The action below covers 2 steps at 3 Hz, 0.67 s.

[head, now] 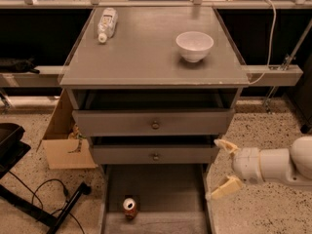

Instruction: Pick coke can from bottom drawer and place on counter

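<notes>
The coke can (129, 207), red with a silver top, stands upright on the floor of the open bottom drawer (165, 191), near its front left. The counter (146, 57) is the grey top of the cabinet above. My gripper (222, 168) comes in from the right on a white arm, low beside the drawer's right wall, to the right of the can and apart from it. Its two pale fingers (224, 187) are spread wide and hold nothing.
A white bowl (194, 45) stands on the counter's right, a white plastic bottle (107, 24) lies at its back left. A cardboard box (63, 140) sits on the floor left of the cabinet, with a black stand and cable (53, 204) in front of it.
</notes>
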Tool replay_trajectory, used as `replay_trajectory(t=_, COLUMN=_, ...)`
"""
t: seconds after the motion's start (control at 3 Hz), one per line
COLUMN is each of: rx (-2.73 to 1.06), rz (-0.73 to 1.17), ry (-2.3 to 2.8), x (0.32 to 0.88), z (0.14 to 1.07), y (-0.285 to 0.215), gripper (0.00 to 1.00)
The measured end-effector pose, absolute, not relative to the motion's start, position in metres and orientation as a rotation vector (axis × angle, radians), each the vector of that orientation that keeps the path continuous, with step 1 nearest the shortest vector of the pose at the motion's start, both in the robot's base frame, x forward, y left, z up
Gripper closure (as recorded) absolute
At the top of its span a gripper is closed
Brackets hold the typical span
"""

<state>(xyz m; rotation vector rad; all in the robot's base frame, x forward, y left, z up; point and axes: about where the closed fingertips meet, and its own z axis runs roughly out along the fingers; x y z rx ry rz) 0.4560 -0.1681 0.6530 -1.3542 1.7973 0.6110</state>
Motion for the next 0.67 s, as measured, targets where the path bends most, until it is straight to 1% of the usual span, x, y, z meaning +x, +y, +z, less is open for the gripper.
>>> replay_trajectory(t=0.33, rx=-1.286, rz=0.672, ry=1.778, x=0.457, z=0.611, y=-0.162, gripper=0.0)
replay_trajectory(t=0.67, rx=-1.25, rz=0.772, ry=1.781, x=0.451, z=0.575, y=-0.15, gripper=0.0)
